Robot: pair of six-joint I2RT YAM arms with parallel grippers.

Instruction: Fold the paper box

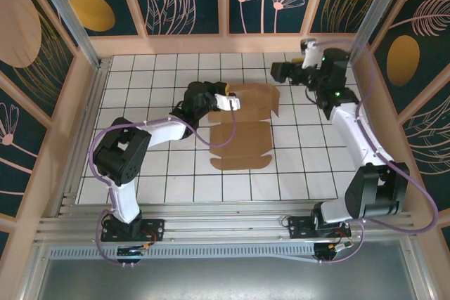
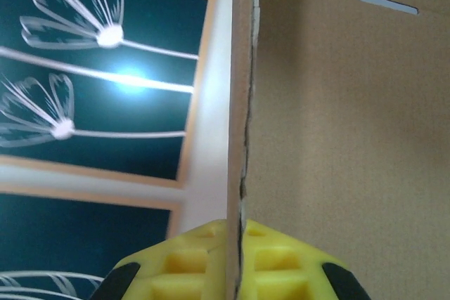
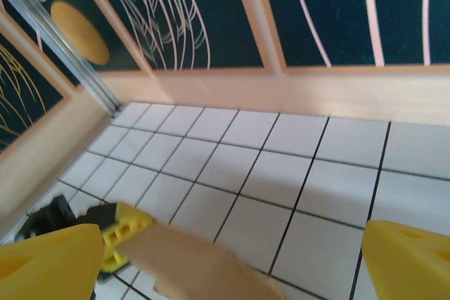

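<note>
Paper box lies with its long axis near-to-far, its left edge pinched by the left gripper. The right gripper hovers, fingers spread wide, off its far-right corner.

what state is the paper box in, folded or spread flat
Mostly spread flat: the paper box lies as an open sheet on the tiles, with one edge pinched in the left end effector.

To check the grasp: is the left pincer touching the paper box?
Touching. In the left wrist view, the left pincer clamps an edge of the paper box between its yellow fingers.
</note>
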